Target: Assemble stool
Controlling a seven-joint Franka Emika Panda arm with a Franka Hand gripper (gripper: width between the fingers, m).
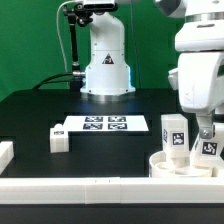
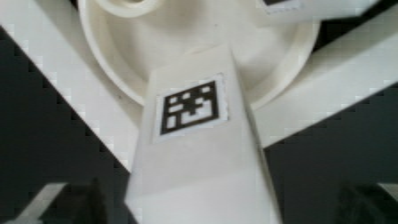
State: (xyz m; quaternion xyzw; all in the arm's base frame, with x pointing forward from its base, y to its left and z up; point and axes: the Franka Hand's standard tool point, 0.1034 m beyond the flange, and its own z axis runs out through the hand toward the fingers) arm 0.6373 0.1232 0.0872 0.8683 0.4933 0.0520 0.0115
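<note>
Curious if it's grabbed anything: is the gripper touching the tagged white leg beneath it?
Apart. The wrist view shows the leg between the fingers of the open gripper, a dark gap on each side.

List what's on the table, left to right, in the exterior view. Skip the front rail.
White rail end → loose leg → marker board → upright leg → second leg, leaning, under the open hand. The round seat overlaps the last two legs, so it is left unplaced.
</note>
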